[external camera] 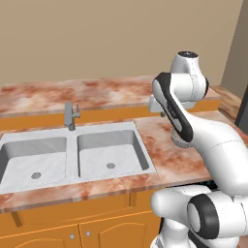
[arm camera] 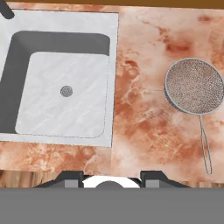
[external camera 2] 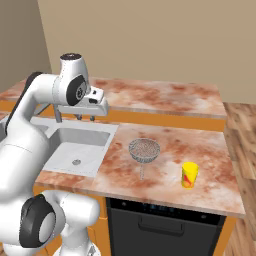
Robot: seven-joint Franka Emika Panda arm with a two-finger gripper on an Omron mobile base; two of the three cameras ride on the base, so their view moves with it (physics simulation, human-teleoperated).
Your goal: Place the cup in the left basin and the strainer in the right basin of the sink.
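Gripper [external camera 2: 85,118] hovers high over counter beside right basin [arm camera: 65,94], fingers apart, holding nothing. Strainer [arm camera: 194,86] lies on counter right of our fingers; cup [external camera 2: 189,174] further right. We should centre over mesh rim, descend straight, close gently.

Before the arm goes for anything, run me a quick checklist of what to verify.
1. Both basins free of objects: right basin ok, left basin ok.
2. Strainer reachable on the counter, nothing on it: ok.
3. Cup upright on the counter: ok.
4. Gripper holding nothing: ok, it hangs above the right basin's edge.
5. Fingers open wide enough for the strainer: cannot tell.
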